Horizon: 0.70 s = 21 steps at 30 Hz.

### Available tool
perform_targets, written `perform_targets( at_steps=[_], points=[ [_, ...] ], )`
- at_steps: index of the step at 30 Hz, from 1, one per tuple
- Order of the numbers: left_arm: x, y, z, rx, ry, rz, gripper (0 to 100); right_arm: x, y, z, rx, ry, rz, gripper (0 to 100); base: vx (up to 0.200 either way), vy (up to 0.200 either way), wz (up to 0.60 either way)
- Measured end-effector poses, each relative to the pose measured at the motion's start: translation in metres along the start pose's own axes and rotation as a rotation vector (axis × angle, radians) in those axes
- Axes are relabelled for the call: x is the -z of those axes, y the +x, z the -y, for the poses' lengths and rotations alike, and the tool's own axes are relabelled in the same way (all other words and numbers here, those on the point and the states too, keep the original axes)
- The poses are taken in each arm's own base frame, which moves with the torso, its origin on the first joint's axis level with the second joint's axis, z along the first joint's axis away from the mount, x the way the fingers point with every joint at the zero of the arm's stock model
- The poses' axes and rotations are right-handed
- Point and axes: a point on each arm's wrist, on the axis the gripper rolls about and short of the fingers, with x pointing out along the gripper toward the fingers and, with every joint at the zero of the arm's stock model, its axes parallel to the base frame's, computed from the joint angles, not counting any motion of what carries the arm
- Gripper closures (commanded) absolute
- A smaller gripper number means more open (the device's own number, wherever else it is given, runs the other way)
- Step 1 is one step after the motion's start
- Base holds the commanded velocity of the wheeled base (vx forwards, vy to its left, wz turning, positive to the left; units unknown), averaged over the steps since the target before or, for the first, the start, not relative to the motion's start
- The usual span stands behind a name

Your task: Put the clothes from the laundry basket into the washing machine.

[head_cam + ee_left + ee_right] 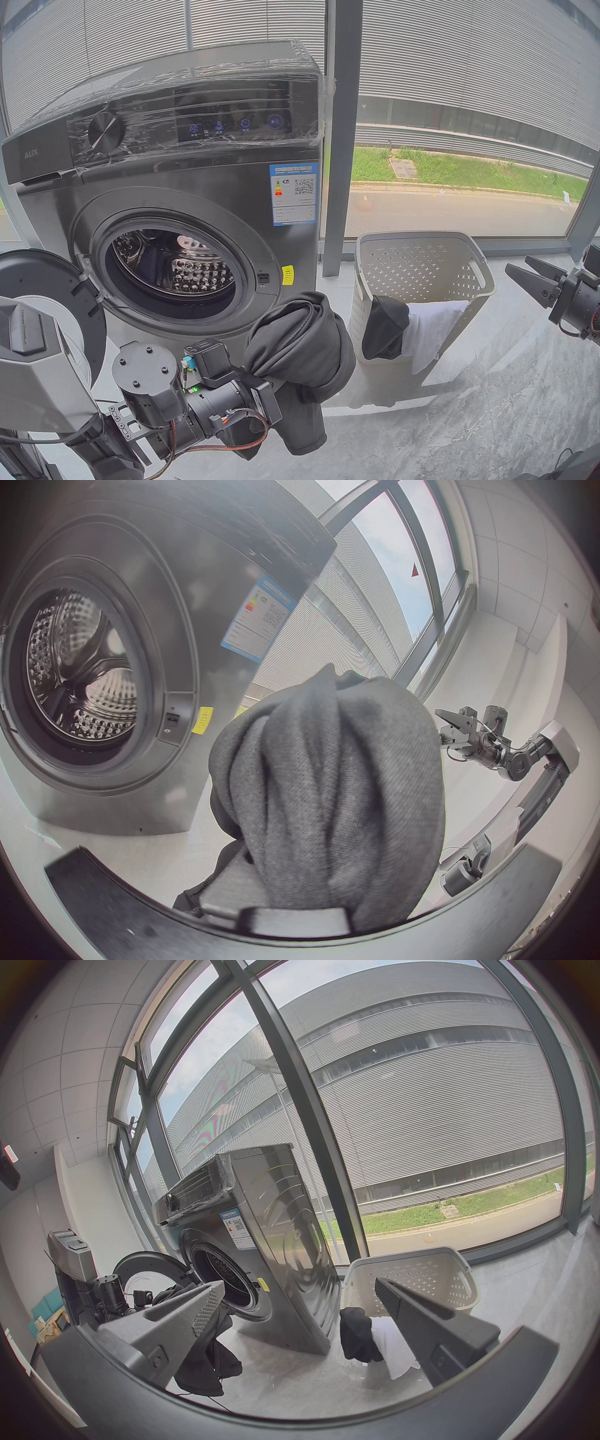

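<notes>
While my left pincer [284,911] is closed on a bunched grey sweater [300,344], its fingers stay buried under the cloth, which drapes over them and hangs down in a loose fold clear of the floor. The bundle sits in front of the washing machine [187,181], below and to the right of the round opening, between the machine's front and the laundry basket [481,269]. The machine's door [44,294] stands swung open on my left, and the steel drum [169,265] shows inside. The basket stands on the floor just beside the machine's right side, against the window. Over its near rim hang a black garment [384,328] and a white garment [434,331], touching each other, the black one nearer the machine. My right pincer [517,264] is off to the right of the basket, up in the air, its two fingers spread apart and holding nothing.
</notes>
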Motion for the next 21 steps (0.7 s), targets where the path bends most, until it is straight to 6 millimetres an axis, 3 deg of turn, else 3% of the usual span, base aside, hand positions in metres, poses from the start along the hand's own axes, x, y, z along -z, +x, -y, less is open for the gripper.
perform_targets(
  at_steps=[21],
  points=[
    [-0.0029,-0.0005,-0.0047,-0.023,-0.006,0.014,100,0.0004,0.0,-0.0001,-0.001,0.002,-0.002,0,0.0,0.2,0.0]
  ],
)
